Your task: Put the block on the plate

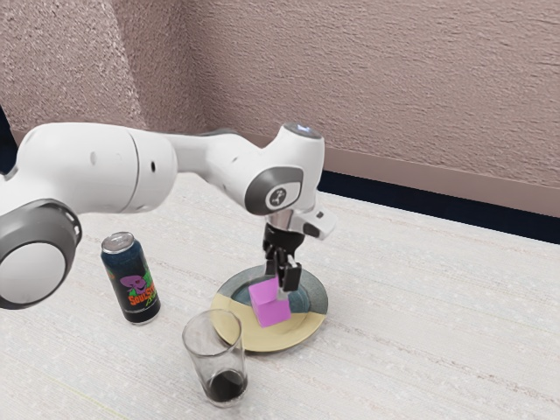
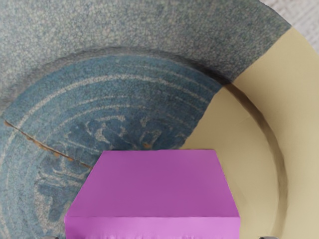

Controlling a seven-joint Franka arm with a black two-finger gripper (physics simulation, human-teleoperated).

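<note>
Gripper (image 1: pixel 283 287): apart, a fingertip (image 2: pixel 269 237) to each side of the block, a gap left on both sides; pointed down over the plate.
Block (image 1: pixel 270 308): pink-purple, seen within the plate's outline, between and below the fingers; base contact can't be told.
Plate (image 1: pixel 304 331): two-tone, speckled grey-blue with a patterned blue middle on one part, plain cream-yellow on the other; thin brown crack line seen in the blue part.
Glass (image 1: pixel 215 346): clear, upright, dark at the bottom; near the plate, its upper part seen across the rim in the exterior view.
Can (image 1: pixel 133 282): dark, colourful print, silver top, upright; at the exterior view's left of the plate, apart from it.
Table (image 1: pixel 429 324): whitish, faint streaks.
Wall (image 1: pixel 376 87): rough, brownish pink, behind the table.
</note>
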